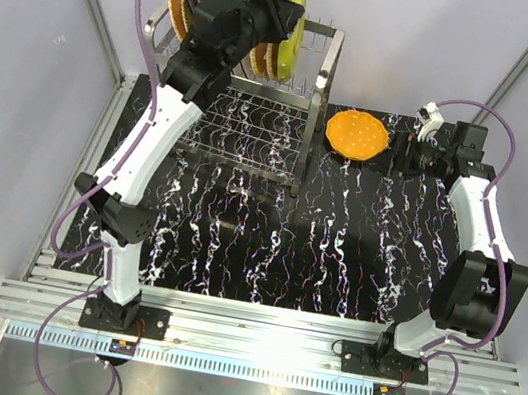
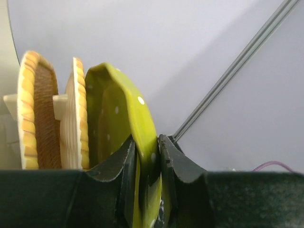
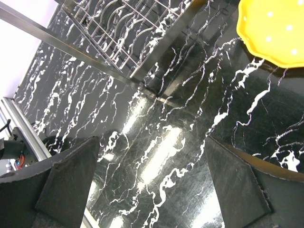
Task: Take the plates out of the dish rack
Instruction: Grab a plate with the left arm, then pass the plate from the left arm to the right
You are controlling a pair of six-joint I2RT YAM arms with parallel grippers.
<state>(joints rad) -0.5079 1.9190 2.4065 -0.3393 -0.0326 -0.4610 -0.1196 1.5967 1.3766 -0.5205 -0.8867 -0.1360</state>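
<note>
Green dotted plate (image 2: 124, 124) stands upright, rightmost in the row on the top tier of the dish rack (image 1: 253, 140), far left of the scene. Left gripper (image 2: 147, 145) pinches its rim, one finger on each face. Two wicker plates (image 2: 37, 116) stand just left of it, also upright. Orange plate (image 1: 358, 134) lies flat on the table (image 1: 335, 260), just right of the rack. Right gripper (image 3: 152, 183) hovers near it, jaws spread wide, empty. Judgement: one plate unloaded, one in hand, at least two left.
</note>
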